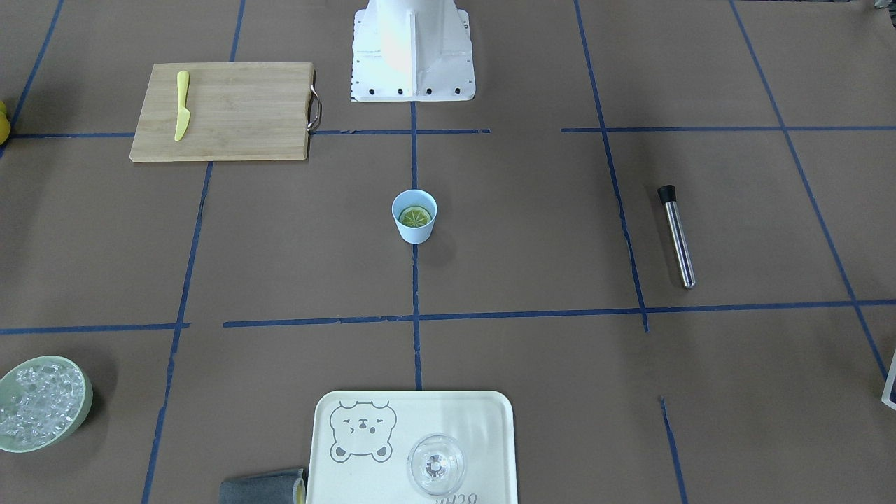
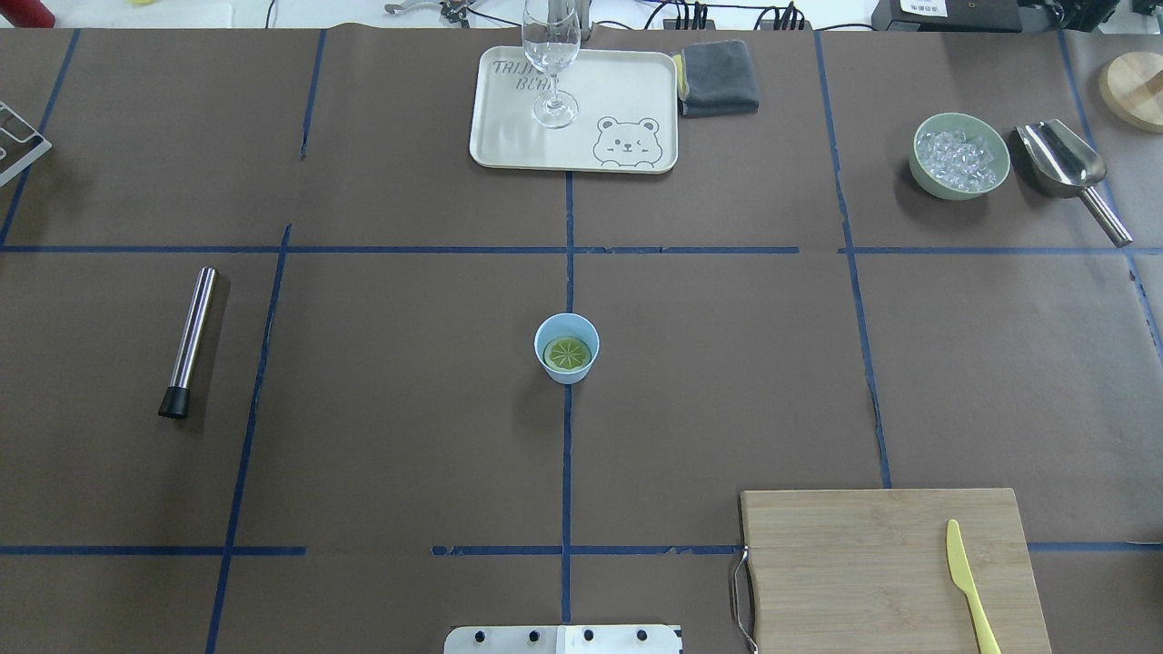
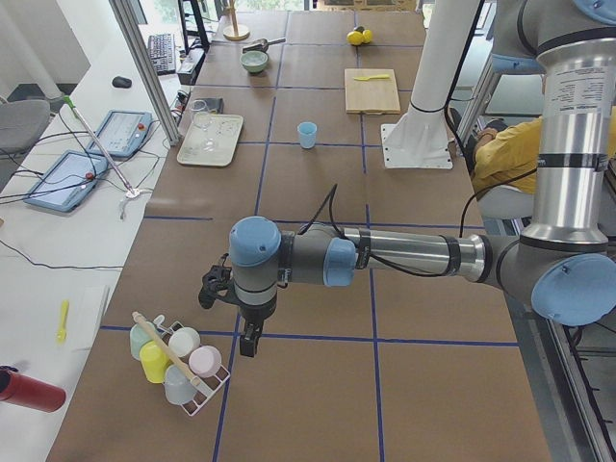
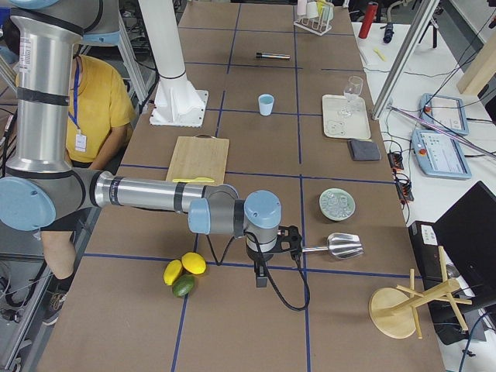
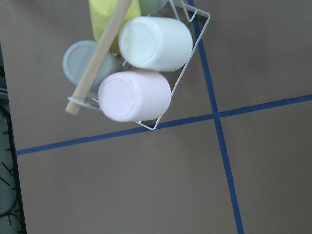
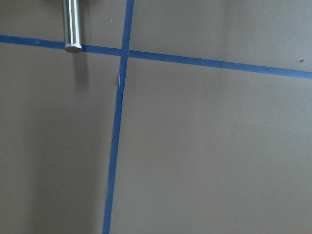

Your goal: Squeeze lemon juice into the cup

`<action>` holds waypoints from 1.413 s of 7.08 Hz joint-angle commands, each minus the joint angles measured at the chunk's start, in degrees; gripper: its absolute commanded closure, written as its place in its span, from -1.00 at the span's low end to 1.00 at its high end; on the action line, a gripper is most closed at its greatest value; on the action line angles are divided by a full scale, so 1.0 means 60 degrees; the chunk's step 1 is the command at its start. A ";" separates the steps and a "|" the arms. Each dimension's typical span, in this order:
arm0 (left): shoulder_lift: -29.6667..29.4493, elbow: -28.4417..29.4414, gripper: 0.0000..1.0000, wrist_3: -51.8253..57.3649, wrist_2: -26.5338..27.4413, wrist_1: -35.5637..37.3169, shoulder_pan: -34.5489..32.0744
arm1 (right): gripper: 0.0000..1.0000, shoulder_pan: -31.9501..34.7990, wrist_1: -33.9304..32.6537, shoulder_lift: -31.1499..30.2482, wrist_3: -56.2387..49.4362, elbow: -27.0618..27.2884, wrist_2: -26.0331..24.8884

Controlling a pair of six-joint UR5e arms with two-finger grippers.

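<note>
The light blue cup (image 1: 415,234) stands upright at the middle of the table, also in the overhead view (image 2: 566,324) and small in both side views (image 3: 307,135) (image 4: 266,104). The lemon (image 1: 415,216) half lies inside it, pale cut face up (image 2: 567,353). My left gripper (image 3: 248,342) hangs far from the cup at the table's left end, next to a wire rack of cups (image 5: 146,73). My right gripper (image 4: 261,279) hangs at the right end. Both show only in the side views, so I cannot tell whether they are open or shut.
A bamboo cutting board (image 2: 890,568) carries a yellow plastic knife (image 2: 968,586). A tray (image 2: 509,136) holds a clear glass (image 2: 551,54), with a grey cloth (image 2: 718,77) beside it. A bowl of ice (image 2: 961,156), a metal scoop (image 2: 1068,168), a steel muddler (image 2: 189,341) and whole lemons (image 4: 186,267) lie around.
</note>
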 commanded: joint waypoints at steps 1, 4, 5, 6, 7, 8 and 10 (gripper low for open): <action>0.0046 0.0195 -1.00 -0.0072 -0.0274 -0.0050 -0.0020 | -1.00 0.0000 0.0000 -0.0005 0.0000 0.0007 0.0000; 0.0075 0.0241 -1.00 0.0015 -0.0303 -0.0080 -0.0020 | -1.00 0.0000 0.0000 -0.0005 -0.0014 -0.0066 0.0000; 0.0075 0.0183 -1.00 0.0030 -0.0274 -0.0109 -0.0020 | -1.00 0.0000 0.0000 -0.0020 -0.0014 -0.0066 0.0000; 0.0075 0.0254 -1.00 0.0015 -0.0274 -0.0095 0.0009 | -1.00 0.0000 0.0000 -0.0020 -0.0014 -0.0081 0.0000; 0.0090 0.0299 -1.00 0.0001 -0.0274 -0.0066 0.0009 | -1.00 0.0000 0.0000 -0.0049 -0.0014 -0.0067 0.0145; 0.0148 0.0270 -1.00 0.0001 -0.0259 -0.0080 0.0010 | -1.00 -0.0014 0.0000 -0.0049 -0.0014 -0.0095 0.0205; 0.0148 0.0226 -1.00 0.0001 -0.0274 -0.0095 0.0010 | -1.00 -0.0015 0.0000 -0.0049 -0.0014 -0.0125 0.0249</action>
